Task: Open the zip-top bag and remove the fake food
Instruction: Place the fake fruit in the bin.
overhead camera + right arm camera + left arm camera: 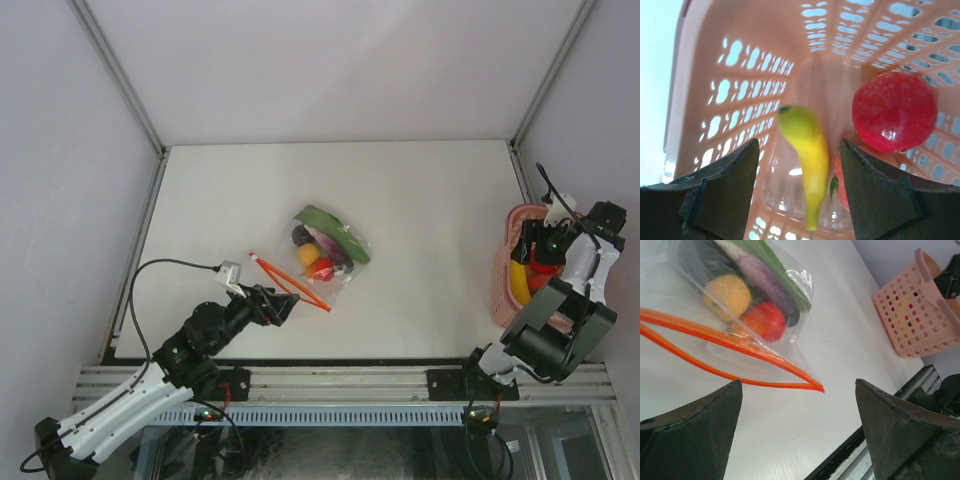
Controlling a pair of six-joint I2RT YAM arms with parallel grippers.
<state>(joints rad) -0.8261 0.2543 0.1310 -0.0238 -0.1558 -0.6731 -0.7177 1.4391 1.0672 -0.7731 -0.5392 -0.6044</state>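
The clear zip-top bag (328, 250) lies mid-table, and its red-orange zip strip (290, 280) gapes open toward my left arm. Inside the bag are a long green piece (335, 228), a dark purple one (301, 235), an orange-yellow one (308, 254) and a red round one (322, 268). The left wrist view shows the zip strip (740, 347), the red piece (764, 320) and the orange-yellow piece (729, 294). My left gripper (287, 305) (797, 390) is open and empty, just short of the zip's corner. My right gripper (541, 246) (800, 142) is open inside the pink basket, above a blurred yellow piece (807, 155).
The pink perforated basket (505, 262) (920, 315) (740, 90) stands at the table's right edge. It holds the yellow piece (520, 283), a red round fruit (892, 111) and an orange piece with a green leaf (840, 182). The table's metal front rail (330, 385) lies close under the left gripper.
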